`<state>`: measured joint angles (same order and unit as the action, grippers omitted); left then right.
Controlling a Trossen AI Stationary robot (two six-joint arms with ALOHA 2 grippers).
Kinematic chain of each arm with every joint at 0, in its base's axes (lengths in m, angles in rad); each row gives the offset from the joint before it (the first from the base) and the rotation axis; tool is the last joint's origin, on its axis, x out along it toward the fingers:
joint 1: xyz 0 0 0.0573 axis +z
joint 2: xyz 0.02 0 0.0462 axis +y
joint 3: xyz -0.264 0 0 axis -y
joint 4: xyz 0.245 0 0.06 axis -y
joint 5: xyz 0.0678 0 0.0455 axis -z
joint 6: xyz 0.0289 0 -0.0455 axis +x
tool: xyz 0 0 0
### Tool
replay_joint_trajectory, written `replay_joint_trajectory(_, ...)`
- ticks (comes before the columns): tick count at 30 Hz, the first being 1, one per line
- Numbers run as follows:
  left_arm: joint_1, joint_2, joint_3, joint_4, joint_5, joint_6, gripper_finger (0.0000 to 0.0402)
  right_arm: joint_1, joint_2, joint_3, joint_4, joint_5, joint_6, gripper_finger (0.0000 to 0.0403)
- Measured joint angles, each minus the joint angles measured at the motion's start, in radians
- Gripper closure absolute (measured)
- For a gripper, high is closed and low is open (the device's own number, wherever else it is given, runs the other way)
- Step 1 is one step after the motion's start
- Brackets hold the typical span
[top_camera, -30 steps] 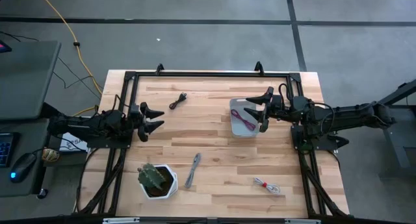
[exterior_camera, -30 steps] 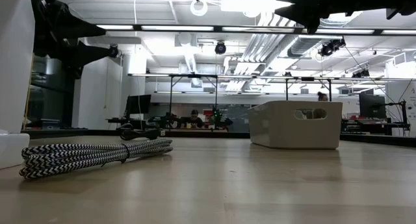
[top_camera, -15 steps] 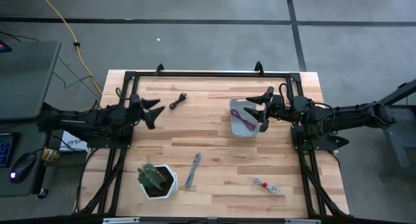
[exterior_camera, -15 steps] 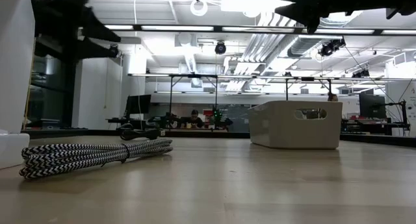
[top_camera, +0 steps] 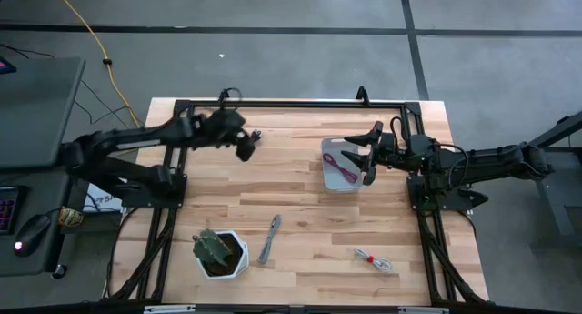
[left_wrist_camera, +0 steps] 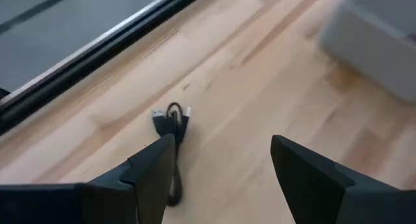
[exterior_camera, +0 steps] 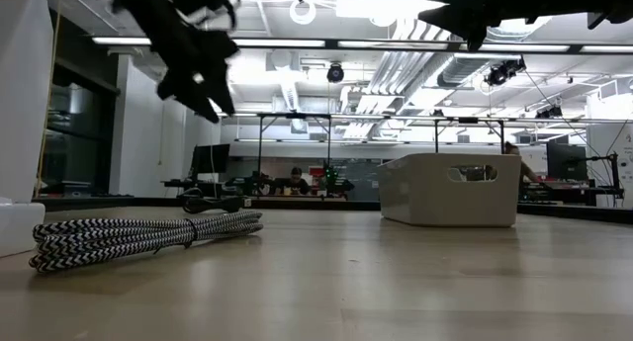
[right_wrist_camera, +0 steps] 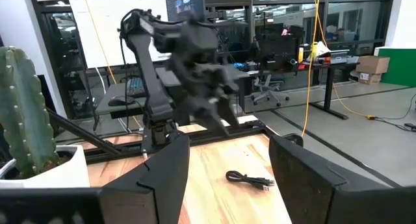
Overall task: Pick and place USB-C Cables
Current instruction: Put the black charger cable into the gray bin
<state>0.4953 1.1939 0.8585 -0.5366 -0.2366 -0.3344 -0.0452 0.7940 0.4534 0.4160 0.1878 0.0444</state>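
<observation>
**Inspector:** Since a second ago the left arm has swung off its parked spot at the worktop's [top_camera: 300,214] left edge and out toward the far rail; the left gripper [top_camera: 244,146] now hangs above the black cable [left_wrist_camera: 171,130], which lies just ahead of its fingers and partly under one of them.

**Clerk:** State of that gripper?

**Inspector:** Fingers spread wide, nothing held. I judge it is lining up for a pick, descent not yet begun.

**Clerk:** And the other cables, left to right?

**Inspector:** The grey cable [top_camera: 270,238] lies well apart from the left gripper, toward the near edge, beside the potted cactus [top_camera: 218,251]. The dark red cable [top_camera: 342,166] already sits in the pale tray [top_camera: 328,182], directly below the right gripper [top_camera: 366,156]. The whitish cable [top_camera: 373,259] lies well clear of the right gripper, by the near right corner.

**Clerk:** Right gripper?

**Inspector:** Unmoved over the tray, fingers apart, empty, waiting.

**Clerk:** Room to work?

**Inspector:** The black cable lies near the dark frame rail [left_wrist_camera: 97,49] along the far edge; that rail is the one hazard on the way down. Between left gripper and tray the boards are bare, giving an open carry path.
</observation>
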Motion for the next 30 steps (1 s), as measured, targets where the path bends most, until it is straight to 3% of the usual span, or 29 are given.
replay_joint_trajectory(6, 0.095, 0.219, 0.057, -0.028, 0.03, 0.043, 0.0167, 0.0, 0.0, 0.0, 0.0, 0.0, 0.0, 0.0199)
replay_joint_trajectory(15, 0.158, 0.438, 0.057, -0.029, 0.054, 0.068, 0.0167, 0.0, 0.0, 0.0, -0.001, 0.0, 0.013, 0.0199)
replay_joint_trajectory(22, 0.174, 0.533, 0.058, -0.017, 0.077, 0.068, 0.0167, 0.0, 0.0, 0.0, -0.008, 0.0, 0.028, 0.0199)
replay_joint_trajectory(30, 0.175, 0.557, 0.061, -0.009, 0.101, 0.069, 0.0167, 0.0, 0.0, 0.0, -0.008, 0.0, 0.03, 0.0199)
